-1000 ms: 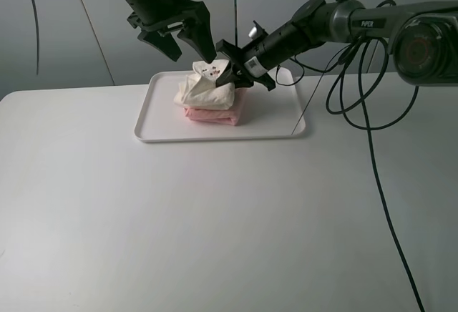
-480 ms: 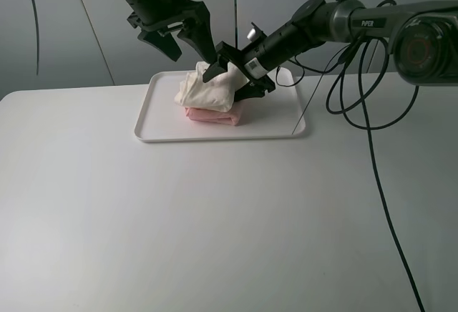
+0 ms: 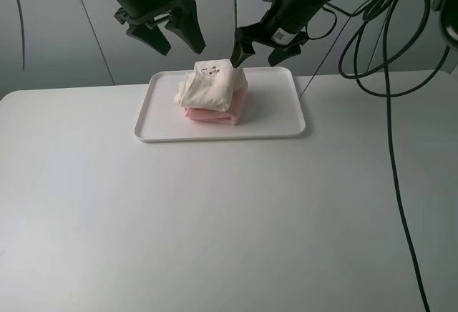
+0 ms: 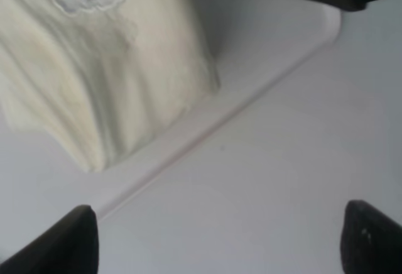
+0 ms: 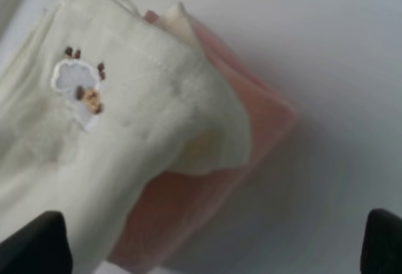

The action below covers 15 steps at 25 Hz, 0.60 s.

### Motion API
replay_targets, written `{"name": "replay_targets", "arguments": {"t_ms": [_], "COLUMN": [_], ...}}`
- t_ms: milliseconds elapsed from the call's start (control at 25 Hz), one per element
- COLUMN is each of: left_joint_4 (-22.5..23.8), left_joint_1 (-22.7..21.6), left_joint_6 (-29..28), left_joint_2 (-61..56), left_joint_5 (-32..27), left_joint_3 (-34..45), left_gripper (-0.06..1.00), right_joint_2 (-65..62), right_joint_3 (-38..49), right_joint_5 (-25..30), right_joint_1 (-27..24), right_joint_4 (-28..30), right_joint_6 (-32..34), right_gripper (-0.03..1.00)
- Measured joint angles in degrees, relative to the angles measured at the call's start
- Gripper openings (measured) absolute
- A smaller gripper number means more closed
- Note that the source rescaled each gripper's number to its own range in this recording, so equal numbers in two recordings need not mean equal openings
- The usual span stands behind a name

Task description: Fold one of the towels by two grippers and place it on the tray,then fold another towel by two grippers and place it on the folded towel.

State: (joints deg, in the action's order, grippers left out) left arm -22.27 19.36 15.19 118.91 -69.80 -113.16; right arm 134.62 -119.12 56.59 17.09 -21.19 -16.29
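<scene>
The right gripper (image 3: 260,49) hangs in the upper middle of the high view, just above the right back corner of the towel stack. Its two black fingers are spread wide and nothing is between them. In the right wrist view only the two fingertips (image 5: 34,244) show at the lower corners, far apart, with the towels between them but not touched.

The left gripper (image 3: 172,31) is in the upper left of the high view, above the back left part of the tray and apart from the towels. Its fingers are also wide apart and empty. In the left wrist view its fingertips (image 4: 59,242) show at the two lower corners.

Below the grippers, the cream towel (image 3: 207,86) lies folded on top of the pink towel (image 3: 215,116). The cream towel is a little rumpled and higher on its right side. It has a small embroidered sheep (image 5: 78,92) on its upper face. The pink towel is folded flat, and its edge shows under the cream one at the front and at the right.

Both towels rest on the white tray (image 3: 272,122), a little left of its middle. The tray stands on the white table (image 3: 215,219), in the upper middle part of the high view.
</scene>
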Motion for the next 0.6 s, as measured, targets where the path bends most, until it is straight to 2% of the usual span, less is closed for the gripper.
{"name": "replay_targets", "arguments": {"t_ms": [120,240,440,600], "left_joint_4": [0.13,1.94,5.37,6.59], "left_joint_1": [-1.43,-2.18,-2.85,-4.55], "left_joint_6": [0.00,0.09,0.13,0.13], "left_joint_2": [-0.94,-1.17,-3.08,-7.74], "left_joint_5": [0.00,0.00,-0.10,0.00], "left_joint_3": [0.00,-0.08,-0.08,2.46], "left_gripper": [0.99,0.99,0.99,0.99], "right_joint_2": [-2.69,-5.37,-10.25,-16.49], "right_joint_3": [0.00,0.00,0.52,8.17], "right_joint_5": [2.43,5.23,7.32,5.15], "right_joint_1": [0.00,0.00,0.00,0.00], "right_joint_4": [7.82,12.63,16.24,17.78], "right_joint_6": [2.38,4.03,6.28,7.29], "right_gripper": [1.00,0.99,0.98,0.98]}}
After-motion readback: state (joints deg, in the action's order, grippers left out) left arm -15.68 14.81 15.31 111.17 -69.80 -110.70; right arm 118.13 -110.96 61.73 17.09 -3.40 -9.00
